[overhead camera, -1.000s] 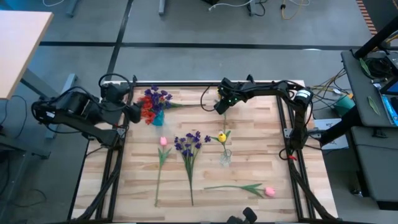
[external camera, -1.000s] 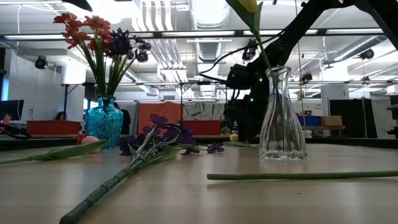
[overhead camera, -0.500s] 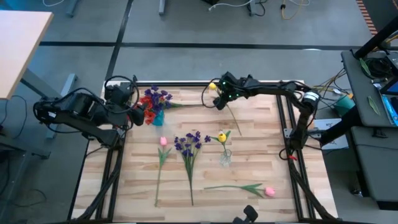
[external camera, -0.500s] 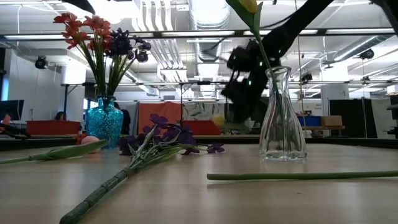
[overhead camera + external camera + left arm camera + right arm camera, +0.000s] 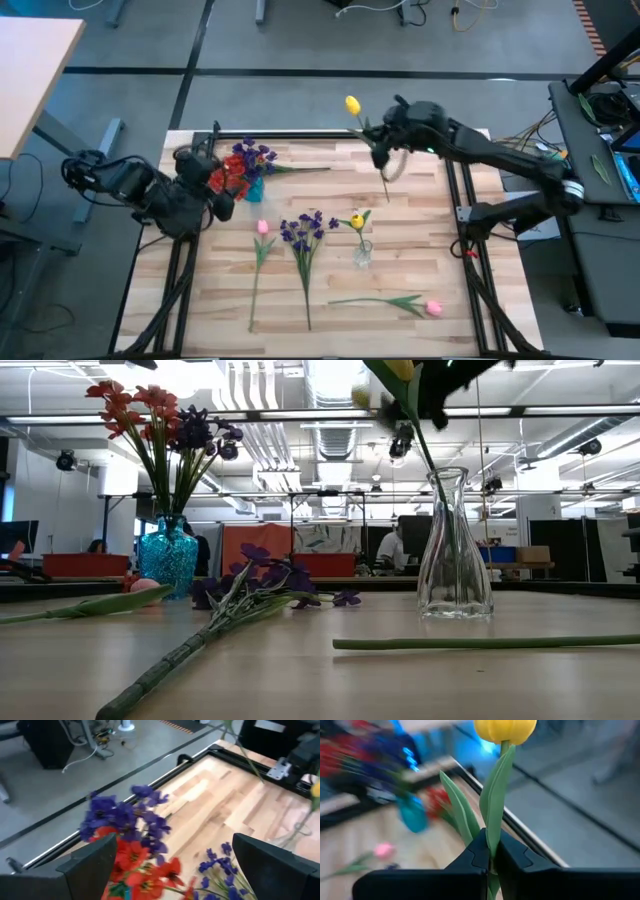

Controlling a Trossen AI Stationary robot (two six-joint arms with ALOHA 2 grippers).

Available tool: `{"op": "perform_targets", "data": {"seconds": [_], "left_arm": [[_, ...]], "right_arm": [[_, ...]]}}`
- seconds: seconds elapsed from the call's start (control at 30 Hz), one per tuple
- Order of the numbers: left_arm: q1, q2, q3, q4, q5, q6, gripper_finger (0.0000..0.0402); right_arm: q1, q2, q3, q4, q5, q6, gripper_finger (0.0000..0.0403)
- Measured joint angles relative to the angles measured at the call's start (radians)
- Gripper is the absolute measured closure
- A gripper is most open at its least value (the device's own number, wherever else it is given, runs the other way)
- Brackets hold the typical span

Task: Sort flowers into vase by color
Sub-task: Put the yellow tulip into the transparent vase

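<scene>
Right pincer lifts a yellow flower above the far edge of the table.

The yellow flower (image 5: pixel 353 105) is in the air, its stem clamped between the closed fingers of the right gripper (image 5: pixel 380 152); the bud stands above the fingers and the stem end hangs below them. Toward the left arm from this pincer stands the blue vase (image 5: pixel 251 187) with red flowers (image 5: pixel 228 177) and purple flowers (image 5: pixel 254 154). Nearer the front edge stands a clear vase (image 5: pixel 362 252) with one yellow flower (image 5: pixel 357 221) already inside. Around it on the table (image 5: pixel 420 225) lie a purple bunch (image 5: pixel 303 231) and two pink flowers (image 5: pixel 263 228), (image 5: pixel 433 308). The left gripper (image 5: pixel 212 185) waits just beside the blue vase, fingers wide apart and holding nothing.
</scene>
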Motion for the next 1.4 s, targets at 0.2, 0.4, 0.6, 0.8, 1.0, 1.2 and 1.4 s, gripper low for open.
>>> {"op": "perform_targets", "data": {"seconds": [0.2,0.4,0.6,0.8,1.0,1.2,1.4], "left_arm": [[-0.133,0.038,-0.001,0.0,-0.096,-0.062,0.0024],[-0.252,0.052,0.004,0.049,-0.189,-0.059,0.0024],[-0.361,0.079,0.004,0.071,-0.27,-0.048,0.0024],[-0.386,0.138,0.004,0.077,-0.267,-0.109,0.0024],[-0.387,0.197,0.004,0.079,-0.244,-0.145,0.0024],[-0.388,0.232,0.005,0.085,-0.231,-0.146,0.0024],[-0.388,0.239,0.005,0.087,-0.228,-0.146,0.0024]], "right_arm": [[0.176,-0.202,-0.064,0.118,0.03,-0.044,0.039],[0.325,-0.347,-0.188,0.317,0.032,-0.055,0.039],[0.408,-0.391,-0.393,0.644,0.033,-0.057,0.039],[0.477,-0.377,-0.546,0.861,0.032,-0.031,0.039],[0.576,-0.368,-0.674,1.045,0.062,-0.072,0.039],[0.63,-0.363,-0.756,1.182,0.113,-0.186,0.039],[0.636,-0.363,-0.79,1.252,0.114,-0.254,0.039]]}}
